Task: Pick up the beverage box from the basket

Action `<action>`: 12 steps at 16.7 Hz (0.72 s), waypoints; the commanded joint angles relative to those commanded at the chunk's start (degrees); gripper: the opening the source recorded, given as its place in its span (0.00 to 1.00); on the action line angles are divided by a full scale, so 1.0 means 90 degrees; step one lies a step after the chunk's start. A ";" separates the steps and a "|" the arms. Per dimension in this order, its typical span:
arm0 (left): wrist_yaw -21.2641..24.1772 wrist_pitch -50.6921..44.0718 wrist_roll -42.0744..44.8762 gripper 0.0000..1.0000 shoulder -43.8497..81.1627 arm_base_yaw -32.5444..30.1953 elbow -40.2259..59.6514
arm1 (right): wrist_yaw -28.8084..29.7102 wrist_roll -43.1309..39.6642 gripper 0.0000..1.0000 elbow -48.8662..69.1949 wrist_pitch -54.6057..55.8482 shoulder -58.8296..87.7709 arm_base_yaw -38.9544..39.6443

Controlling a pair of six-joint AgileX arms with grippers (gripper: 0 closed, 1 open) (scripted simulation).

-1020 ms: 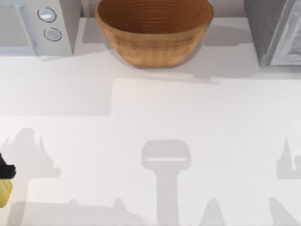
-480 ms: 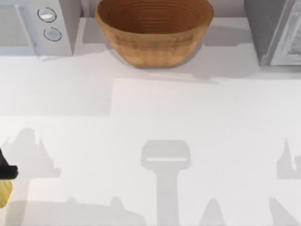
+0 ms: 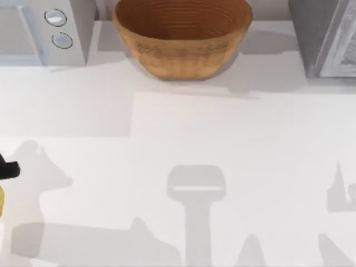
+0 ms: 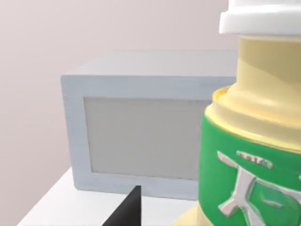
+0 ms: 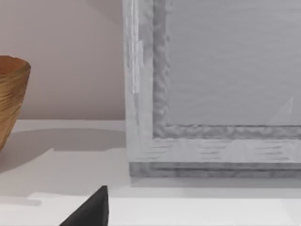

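Oddly, the left claw at the table's nine o'clock edge grips a green-labelled yellow bottle, no box, so keep it steady and well apart from the basket at twelve.

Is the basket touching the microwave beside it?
Apart. In the top view, bare table separates the basket from the microwave.

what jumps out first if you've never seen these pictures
The big woven basket at the table's far middle catches the eye first. In the left wrist view a yellow bottle with a green label and white cap looms close, in front of a grey microwave. At the top view's left edge the left tool sits above a yellow sliver.
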 joint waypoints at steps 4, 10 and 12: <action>-0.0912 0.1170 0.0301 0.00 0.1043 -0.0586 0.0057 | 0.0000 0.0000 1.00 0.0000 0.0000 0.0000 0.0000; -0.2553 0.3417 0.0561 0.00 0.2781 -0.1402 0.0173 | 0.0000 0.0000 1.00 0.0000 0.0000 0.0000 0.0000; -0.2900 0.3773 0.0618 0.00 0.3074 -0.1541 0.0228 | 0.0000 0.0000 1.00 0.0000 0.0000 0.0000 0.0000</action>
